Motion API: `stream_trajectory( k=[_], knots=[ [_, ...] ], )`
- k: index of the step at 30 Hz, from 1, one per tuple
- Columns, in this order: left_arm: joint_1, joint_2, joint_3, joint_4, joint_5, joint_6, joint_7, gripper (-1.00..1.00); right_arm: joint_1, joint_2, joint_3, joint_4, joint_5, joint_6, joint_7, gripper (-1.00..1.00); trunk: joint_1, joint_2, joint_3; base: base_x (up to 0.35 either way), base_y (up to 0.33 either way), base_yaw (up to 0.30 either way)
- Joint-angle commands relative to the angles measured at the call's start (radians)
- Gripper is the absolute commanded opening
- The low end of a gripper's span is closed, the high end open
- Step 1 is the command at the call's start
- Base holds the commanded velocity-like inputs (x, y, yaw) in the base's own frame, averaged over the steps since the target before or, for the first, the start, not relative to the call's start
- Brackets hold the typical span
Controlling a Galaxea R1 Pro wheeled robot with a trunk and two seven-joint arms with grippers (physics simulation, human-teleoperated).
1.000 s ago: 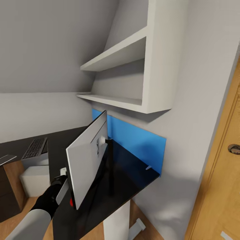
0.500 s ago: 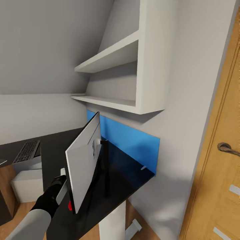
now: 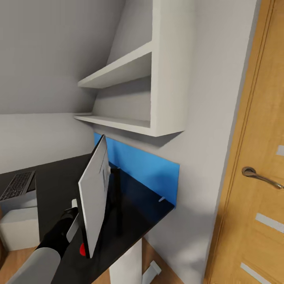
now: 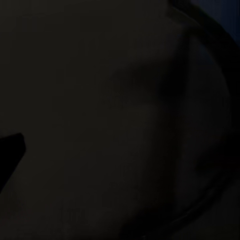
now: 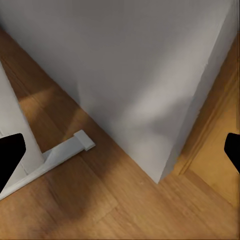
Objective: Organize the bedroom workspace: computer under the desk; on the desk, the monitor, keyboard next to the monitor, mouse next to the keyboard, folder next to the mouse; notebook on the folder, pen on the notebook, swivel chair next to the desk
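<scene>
Monitor (image 3: 94, 197) stands on the desk (image 3: 146, 209), the left gripper (image 3: 75, 215) at its edge, grip unclear. Keyboard (image 3: 17, 184) lies beyond the monitor; right gripper (image 5: 120, 150) spread; folder, notebook, chair remain.

Monitor (image 3: 94, 197) upright on desk (image 3: 55, 185); keyboard (image 3: 17, 184) far left.

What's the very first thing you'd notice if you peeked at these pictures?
Probably the bright blue wall panel glowing behind the black desk, right under the white shelves. In front of it stands the monitor, its pale back facing us, with the left gripper at its near side edge. On the right is a wooden door with a metal handle.
</scene>
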Motion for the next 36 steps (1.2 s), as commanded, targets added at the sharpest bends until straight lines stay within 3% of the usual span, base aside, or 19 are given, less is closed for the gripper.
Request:
stream_trajectory(
  k=[1, 36],
  knots=[
    [0.000, 0.000, -0.001, -0.002, 0.010, 0.003, 0.007, 1.00, -0.001, 0.000, -0.008, 0.001, 0.004, -0.003, 0.004, 1.00, 0.000, -0.001, 0.000, 0.000, 0.000, -0.163],
    [0.000, 0.002, -0.001, -0.005, 0.009, 0.003, 0.007, 1.00, -0.001, 0.002, -0.008, 0.003, 0.005, -0.003, 0.004, 1.00, 0.000, -0.001, 0.036, 0.000, 0.000, -0.146]
  ],
)
